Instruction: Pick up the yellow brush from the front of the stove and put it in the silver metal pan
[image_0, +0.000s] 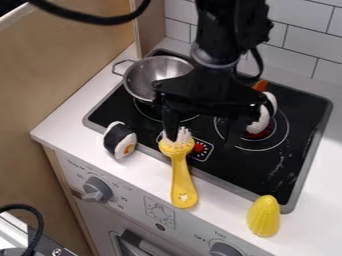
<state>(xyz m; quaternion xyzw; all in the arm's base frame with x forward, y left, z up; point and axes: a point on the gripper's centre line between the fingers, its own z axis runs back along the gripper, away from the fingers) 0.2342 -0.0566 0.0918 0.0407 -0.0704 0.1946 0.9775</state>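
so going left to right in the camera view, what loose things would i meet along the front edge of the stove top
Black-and-white sushi-like toy → yellow brush → yellow corn-like toy

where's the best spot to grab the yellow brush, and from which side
Probably the slim upper handle of the yellow brush, from straight above, with the gripper closing across its width: it lies lengthwise from stove to counter, narrower there than at the bristly head.

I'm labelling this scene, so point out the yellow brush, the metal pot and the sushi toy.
Yellow brush (181, 175), camera view, on its handle.
Metal pot (138, 79), camera view, on its inner wall.
Sushi toy (116, 137), camera view, on its dark band.
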